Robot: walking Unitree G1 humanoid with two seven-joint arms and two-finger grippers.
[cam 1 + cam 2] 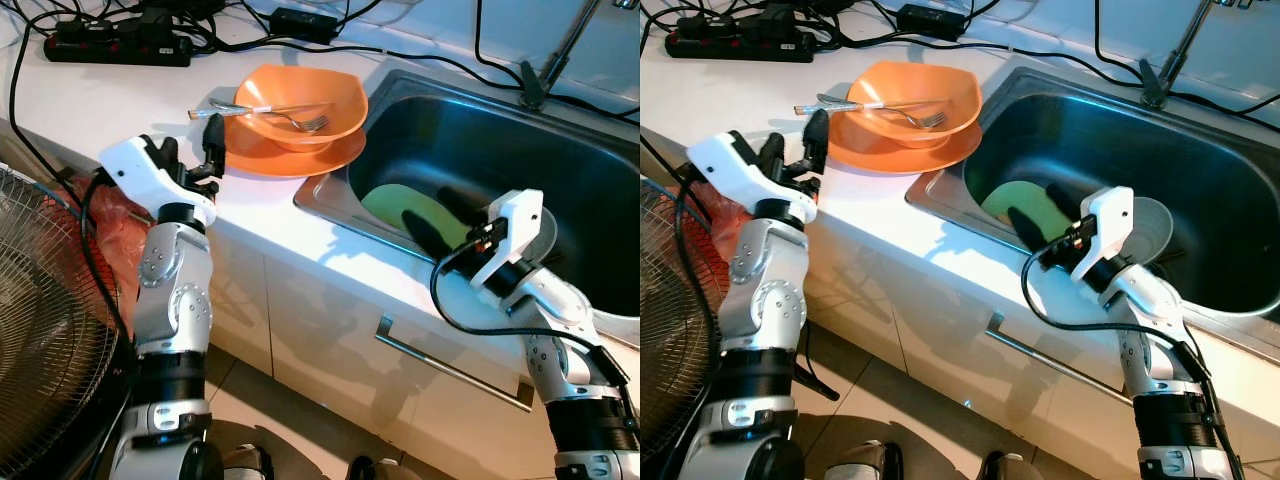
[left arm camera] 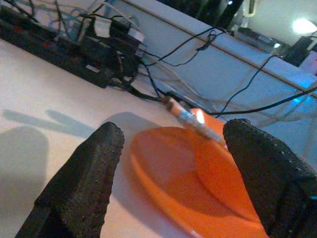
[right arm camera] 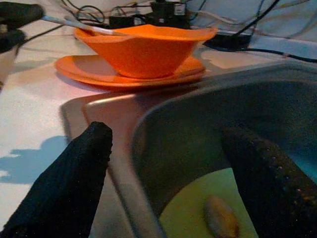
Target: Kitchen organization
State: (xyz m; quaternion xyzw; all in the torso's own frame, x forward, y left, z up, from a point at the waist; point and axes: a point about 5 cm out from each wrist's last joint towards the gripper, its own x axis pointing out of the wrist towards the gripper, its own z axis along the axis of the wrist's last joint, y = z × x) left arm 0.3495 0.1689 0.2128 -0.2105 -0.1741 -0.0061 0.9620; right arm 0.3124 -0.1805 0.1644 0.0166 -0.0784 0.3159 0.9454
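a white counter (image 1: 90,95) fills the upper left of the frame, smooth and matte. a deep steel sink (image 1: 500,140) with rounded corners takes the upper right. below the counter, a glossy white drawer (image 1: 330,340) carries a thin metal bar handle (image 1: 450,368). at the far left edge a round wire fan (image 1: 40,300) curves in. a shallow orange plate (image 1: 290,152) sits at upper centre beside the sink, with a squarish orange bowl (image 1: 300,100) on it and a metal fork (image 1: 285,112) lying across the bowl. a green plate (image 1: 395,205) lies in the sink, touching a grey one (image 1: 1152,228). a black power strip (image 1: 115,45) is at the top left. the left gripper (image 1: 200,150) hovers just beside the orange plate's rim, its pebbled fingers (image 2: 84,178) spread apart. the right gripper (image 1: 440,215) is released too, straddling the sink's near wall.
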